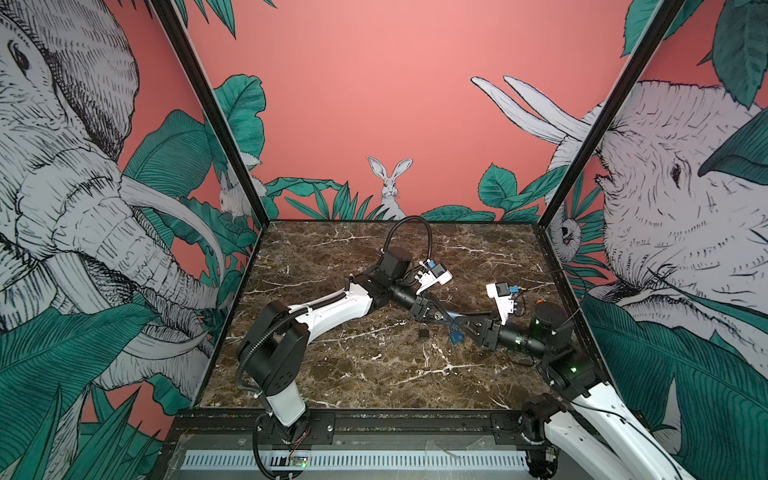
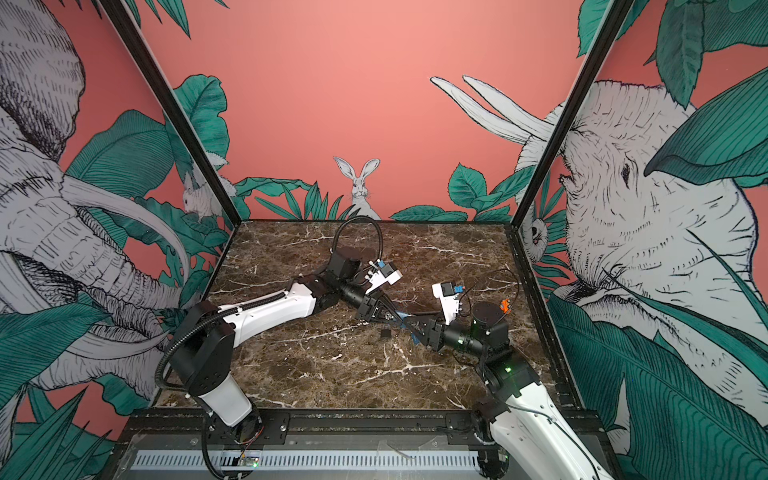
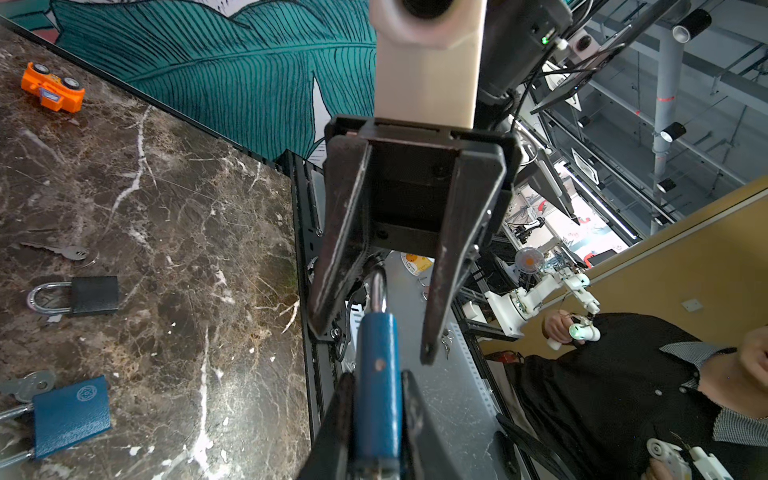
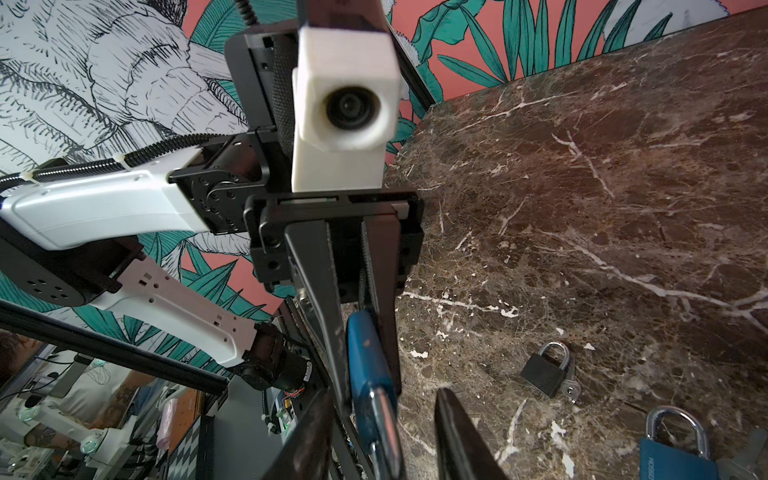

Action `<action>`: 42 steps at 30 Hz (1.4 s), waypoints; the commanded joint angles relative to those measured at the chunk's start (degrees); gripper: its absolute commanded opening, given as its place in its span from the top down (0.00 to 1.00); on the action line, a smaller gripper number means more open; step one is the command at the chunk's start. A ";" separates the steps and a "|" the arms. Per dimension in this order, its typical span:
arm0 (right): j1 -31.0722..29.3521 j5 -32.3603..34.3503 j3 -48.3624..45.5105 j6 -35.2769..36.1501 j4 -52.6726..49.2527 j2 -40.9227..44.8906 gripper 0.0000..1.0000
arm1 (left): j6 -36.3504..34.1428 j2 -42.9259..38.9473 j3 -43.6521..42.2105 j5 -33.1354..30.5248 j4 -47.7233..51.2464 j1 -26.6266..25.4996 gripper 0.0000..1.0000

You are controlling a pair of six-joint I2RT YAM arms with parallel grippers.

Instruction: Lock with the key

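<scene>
My left gripper is shut on the body of a blue padlock and holds it above the marble table. Its silver shackle points into my right gripper. That gripper is open, with one finger on each side of the shackle. In both top views the two grippers meet mid-table, left gripper against right gripper. A silver key lies on the table beside a black padlock. No key shows in either gripper.
A second blue padlock lies on the table with a key at its side, just below the grippers. The black padlock lies left of it. An orange toy car sits near the right wall.
</scene>
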State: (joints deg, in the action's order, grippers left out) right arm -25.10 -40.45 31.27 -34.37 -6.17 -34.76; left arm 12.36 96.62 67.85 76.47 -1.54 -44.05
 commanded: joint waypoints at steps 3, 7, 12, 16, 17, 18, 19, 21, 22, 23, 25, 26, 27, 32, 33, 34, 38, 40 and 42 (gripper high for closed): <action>0.21 -3.15 1.34 -0.97 5.67 -0.39 0.68 | -2.60 -3.42 2.26 2.22 0.94 0.01 1.00; 0.14 -3.96 0.40 -2.19 6.93 -0.15 0.71 | -2.60 -3.13 2.28 2.07 1.01 -0.11 1.00; 0.14 -4.49 -0.47 -3.11 8.15 -0.54 0.75 | -2.44 -2.70 2.49 2.21 0.93 -0.14 1.00; 0.18 -4.97 -1.07 -3.80 9.41 -1.31 0.75 | -2.17 -2.69 2.83 2.26 0.75 -0.09 1.00; 0.17 -5.06 -1.03 -3.88 9.68 -1.44 0.75 | -2.04 -2.69 2.80 2.17 0.66 -0.15 1.00; 0.17 -5.23 -1.12 -3.93 9.82 -1.60 0.76 | -2.01 -2.71 2.86 2.26 0.58 -0.16 1.00; 0.15 -5.31 -1.14 -4.04 9.95 -1.79 0.77 | -2.00 -2.74 2.76 2.20 0.51 -0.17 1.00; 0.17 -5.43 -1.25 -4.00 9.87 -1.90 0.77 | -1.92 -2.66 2.74 2.19 0.32 -0.16 1.00; 0.19 -5.43 -1.30 -3.96 9.87 -1.89 0.78 | -1.90 -2.71 2.72 2.07 0.31 -0.17 1.00; 0.14 -5.34 -1.44 -3.99 9.87 -1.89 0.78 | -1.82 -2.76 2.61 2.04 0.18 -0.16 1.00; 0.12 -5.34 -1.58 -4.11 9.78 -1.89 0.79 | -1.73 -2.78 2.48 2.01 0.05 -0.19 1.00; 0.15 -5.28 -1.65 -4.06 9.78 -1.83 0.79 | -1.70 -2.84 2.49 1.89 -0.03 -0.20 1.00; 0.21 -5.29 -1.77 -4.15 9.86 -1.87 0.80 | -1.59 -2.84 2.49 1.76 -0.09 -0.18 1.00; 0.15 -6.02 -2.66 -5.43 11.72 -1.90 0.89 | -1.35 -2.50 2.77 1.58 -0.30 -0.17 1.00; 0.18 -6.09 -2.86 -5.74 12.16 -1.80 0.91 | -1.22 -2.40 2.81 1.48 -0.39 -0.16 1.00; 0.21 -6.14 -3.13 -6.11 12.74 -1.65 0.94 | -1.07 -2.40 2.81 1.18 -0.40 -0.16 1.00; 0.19 -3.46 -3.42 -5.84 11.31 -0.50 1.00 | -0.87 -2.18 2.57 0.56 -0.46 -0.14 0.90; 0.40 -1.21 -3.57 -5.61 10.26 0.90 1.00 | -0.93 -2.48 2.13 0.03 -0.45 -0.12 0.82; 0.83 0.45 -3.91 -5.57 9.78 2.24 1.00 | -1.06 -2.96 1.77 -0.04 -0.41 -0.15 0.78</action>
State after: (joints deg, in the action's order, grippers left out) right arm -24.73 -42.92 27.99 -39.62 2.70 -34.54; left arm 11.99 96.55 68.53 77.10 -0.67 -43.99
